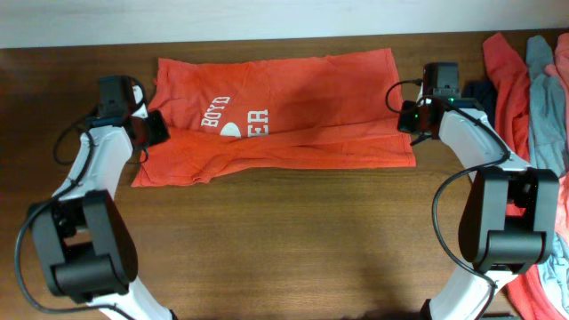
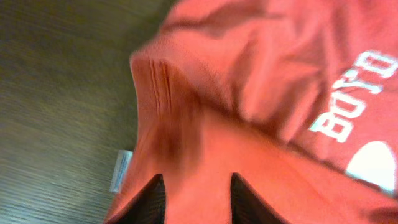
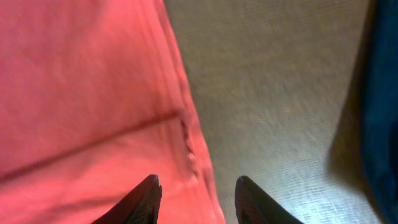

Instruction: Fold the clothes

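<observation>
An orange-red T-shirt (image 1: 284, 107) with white lettering lies folded lengthwise across the back of the table. My left gripper (image 1: 153, 130) is open over the shirt's left end; in the left wrist view its fingers (image 2: 196, 186) straddle the cloth (image 2: 261, 93) beside a white label (image 2: 120, 170). My right gripper (image 1: 411, 124) is open at the shirt's right edge; in the right wrist view its fingers (image 3: 196, 186) straddle the hem (image 3: 81, 93), one finger over cloth and one over bare table.
A pile of other clothes, red (image 1: 508, 76), grey-blue (image 1: 544, 98) and navy (image 1: 481, 91), lies at the right edge of the wooden table (image 1: 284, 240). The navy cloth (image 3: 380, 106) shows at the right of the right wrist view.
</observation>
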Controlling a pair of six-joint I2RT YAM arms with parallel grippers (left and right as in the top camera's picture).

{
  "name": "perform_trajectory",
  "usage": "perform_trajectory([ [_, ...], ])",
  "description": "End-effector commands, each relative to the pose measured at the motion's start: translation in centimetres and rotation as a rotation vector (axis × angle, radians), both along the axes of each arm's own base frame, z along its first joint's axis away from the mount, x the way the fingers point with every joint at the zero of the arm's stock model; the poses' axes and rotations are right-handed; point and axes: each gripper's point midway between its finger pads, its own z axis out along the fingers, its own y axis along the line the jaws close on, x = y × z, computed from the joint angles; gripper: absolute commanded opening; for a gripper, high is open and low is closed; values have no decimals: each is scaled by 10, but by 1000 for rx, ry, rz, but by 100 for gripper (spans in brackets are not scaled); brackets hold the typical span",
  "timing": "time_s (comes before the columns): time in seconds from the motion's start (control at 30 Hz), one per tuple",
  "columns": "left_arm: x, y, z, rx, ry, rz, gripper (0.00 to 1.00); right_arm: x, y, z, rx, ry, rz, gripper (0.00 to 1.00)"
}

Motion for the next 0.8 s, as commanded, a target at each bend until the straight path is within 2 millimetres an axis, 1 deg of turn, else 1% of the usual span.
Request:
perform_trajectory([
  [0.0, -6, -1, -25, -3, 66, -2, 43, -4, -6, -4, -3, 26, -30, 44],
  [0.1, -13, -2, -30, -8, 99, -3, 50, -13, -5, -8, -5, 71, -18, 41],
  [0.17, -16, -2, -31, -10, 112, -3, 54, -20, -4, -11, -5, 100, -9, 37],
  [0.3, -28, -4, -35, -19, 163, -3, 54, -31, 0, -15, 7, 148, 15, 32],
  [0.47, -44, -14, -40, -70, 230, -19, 56, -35, 8, -20, 24, 166, 93, 32],
  [0.57, -51, -15, -41, -76, 258, -19, 57, -38, 8, -24, 23, 174, 96, 31],
  [0.67, -52, -16, -42, -77, 265, -19, 57, -40, 9, -31, 24, 189, 101, 31],
  [0.77, -52, -16, -42, -76, 263, -19, 57, -42, 14, -43, 40, 217, 150, 31],
])
